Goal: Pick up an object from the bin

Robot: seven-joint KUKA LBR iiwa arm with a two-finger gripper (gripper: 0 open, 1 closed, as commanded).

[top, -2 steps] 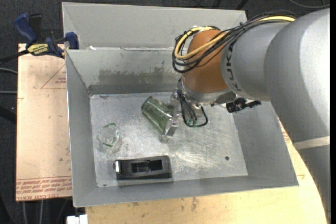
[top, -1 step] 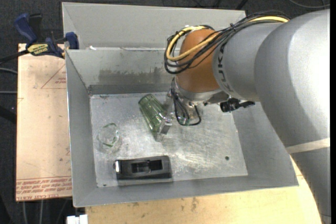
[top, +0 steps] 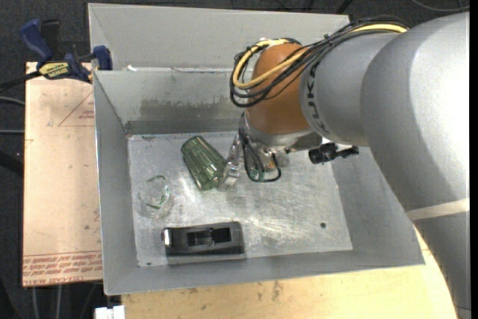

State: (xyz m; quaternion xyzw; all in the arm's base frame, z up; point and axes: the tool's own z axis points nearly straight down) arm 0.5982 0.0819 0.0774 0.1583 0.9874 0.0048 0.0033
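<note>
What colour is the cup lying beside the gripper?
Translucent green: the cup, clearest in the camera view.

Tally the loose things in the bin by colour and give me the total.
Green: 1, the green tumbler, lying on its side mid-bin.
Clear: 1, the clear glass piece, at the left.
Black: 1, the black block, along the near wall.
Total: 3
</note>
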